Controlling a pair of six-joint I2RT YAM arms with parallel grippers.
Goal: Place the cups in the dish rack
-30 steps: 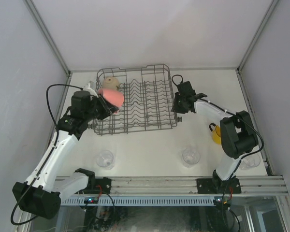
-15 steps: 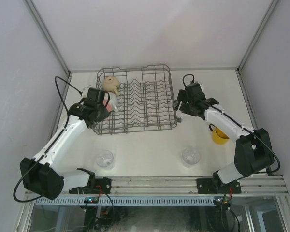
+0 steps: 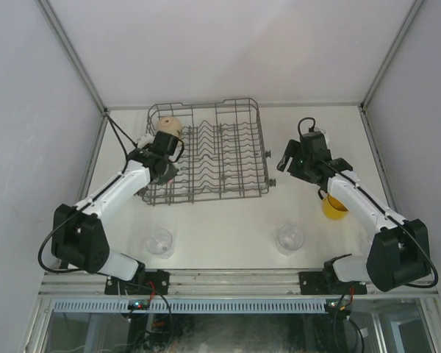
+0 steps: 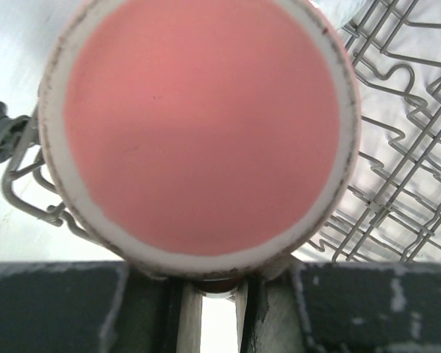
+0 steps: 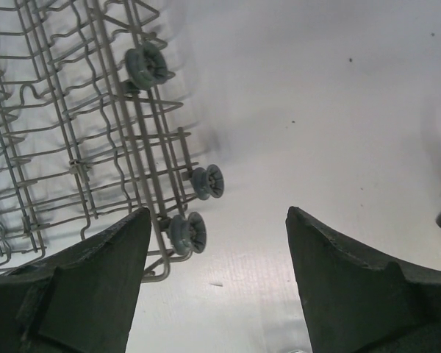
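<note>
The dark-grey wire dish rack [image 3: 213,151] stands at the table's middle back, with a tan mug [image 3: 169,126] in its far left corner. My left gripper [image 3: 162,163] is over the rack's left end, just in front of that mug, shut on the pink tumbler [image 4: 198,125], whose round base fills the left wrist view. The top view hides most of the tumbler under the wrist. My right gripper [image 3: 287,163] hangs open and empty just right of the rack. A yellow mug [image 3: 334,208] sits under the right forearm. Two clear glass tumblers [image 3: 160,241] [image 3: 290,237] stand near the front.
In the right wrist view the rack's side wheels [image 5: 187,234] lie just beside my left finger [image 5: 95,279], with bare white table between the fingers. Grey walls close in the table on the left, right and back.
The left arm has brought the pink tumbler down and a little to the front over the rack's left end, away from the tan mug. The right gripper has opened and drawn away to the right of the rack.
</note>
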